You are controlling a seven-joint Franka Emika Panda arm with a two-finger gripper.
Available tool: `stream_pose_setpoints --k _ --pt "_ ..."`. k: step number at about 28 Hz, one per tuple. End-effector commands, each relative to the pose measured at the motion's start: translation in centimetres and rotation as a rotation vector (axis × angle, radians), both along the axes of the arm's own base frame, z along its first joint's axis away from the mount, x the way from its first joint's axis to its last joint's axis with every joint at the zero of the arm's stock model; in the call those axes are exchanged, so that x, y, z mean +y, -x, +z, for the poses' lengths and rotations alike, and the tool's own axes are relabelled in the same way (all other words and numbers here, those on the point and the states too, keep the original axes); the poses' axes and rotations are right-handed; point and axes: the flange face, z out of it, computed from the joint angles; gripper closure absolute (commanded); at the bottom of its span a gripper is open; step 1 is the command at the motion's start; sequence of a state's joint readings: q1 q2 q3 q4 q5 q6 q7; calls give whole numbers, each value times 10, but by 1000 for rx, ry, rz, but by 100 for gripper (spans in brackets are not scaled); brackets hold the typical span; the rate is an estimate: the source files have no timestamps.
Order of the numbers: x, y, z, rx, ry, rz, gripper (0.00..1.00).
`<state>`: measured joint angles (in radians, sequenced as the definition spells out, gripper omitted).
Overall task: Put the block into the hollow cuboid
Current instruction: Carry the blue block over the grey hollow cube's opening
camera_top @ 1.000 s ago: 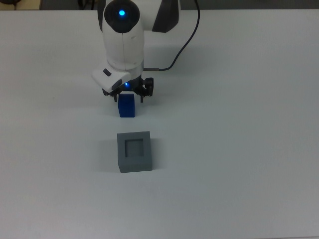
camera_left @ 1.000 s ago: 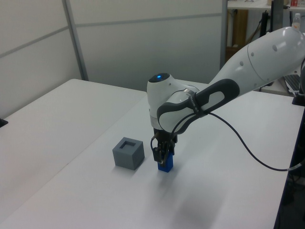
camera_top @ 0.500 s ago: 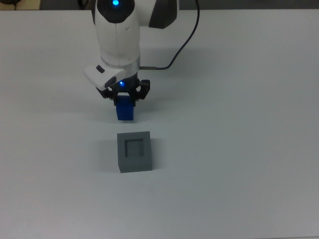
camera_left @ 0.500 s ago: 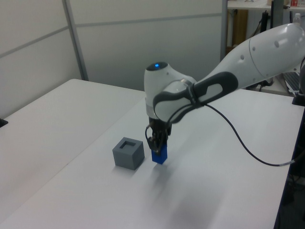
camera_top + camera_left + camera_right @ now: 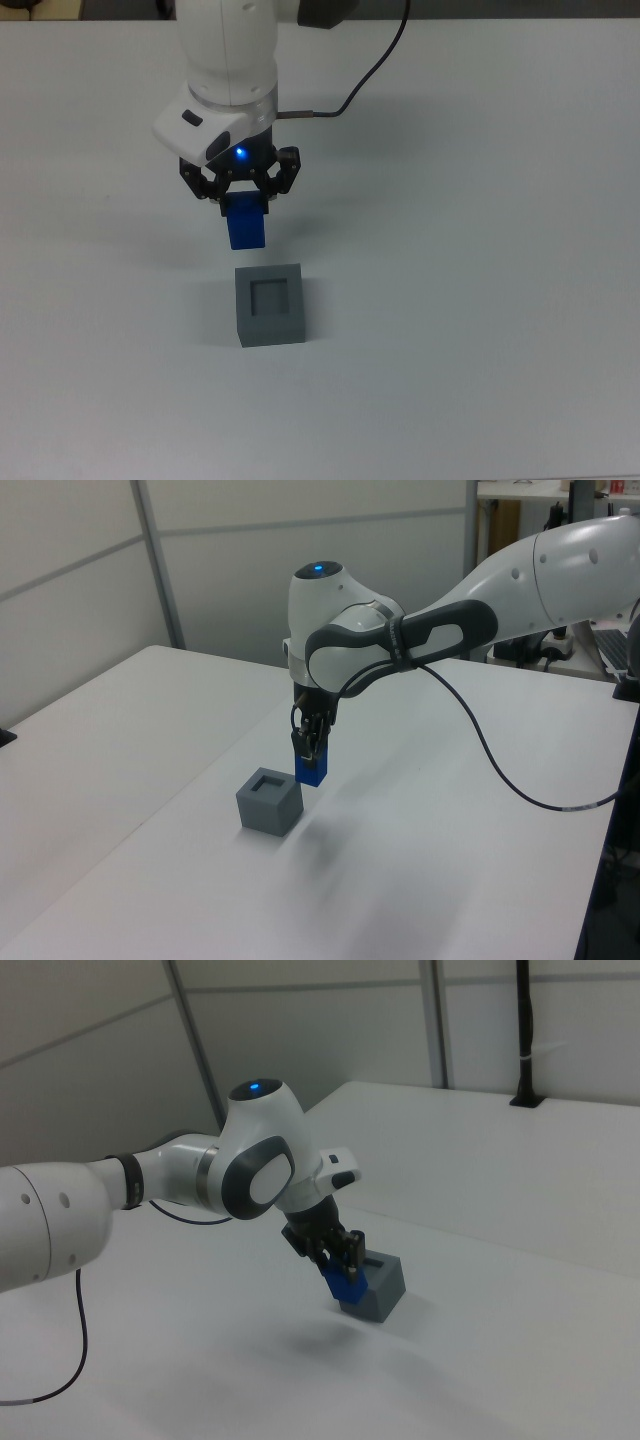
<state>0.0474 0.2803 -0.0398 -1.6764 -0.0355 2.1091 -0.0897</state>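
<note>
- Lifted since a second ago, the block [image 5: 246,226] hangs upright in the top view, pinched in the gripper [image 5: 241,205] jaws, just above the hollow cuboid [image 5: 269,303].
- Left view: block [image 5: 311,766] clear of the table [image 5: 150,780], long axis vertical.
- Right view: block [image 5: 346,1282] beside the cuboid [image 5: 378,1288].

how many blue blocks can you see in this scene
1. The block is held in the gripper, lifted off the table just short of the hollow cuboid. Its recess looks empty in the top view, so none seems hidden.
</note>
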Motion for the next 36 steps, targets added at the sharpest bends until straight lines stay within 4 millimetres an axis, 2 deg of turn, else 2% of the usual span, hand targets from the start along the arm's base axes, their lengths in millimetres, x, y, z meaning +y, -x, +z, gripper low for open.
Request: stream_pose_setpoints --k 1,8,10,15,20,22,28,36 --pt "-3 -20 -12 -17 6 17 94" --pt "-2 -36 -13 -131 -40 -21 94" --pt "-2 -39 -18 -138 -51 -26 94" --pt "-4 -45 -6 -170 -56 -22 94" --pt "-1 -50 -26 -150 -62 -22 94" --pt "0 -57 -26 -177 -80 -36 94" --pt "2 -59 -35 -170 -87 -34 94" --pt "8 -58 -32 -174 -100 -30 94"
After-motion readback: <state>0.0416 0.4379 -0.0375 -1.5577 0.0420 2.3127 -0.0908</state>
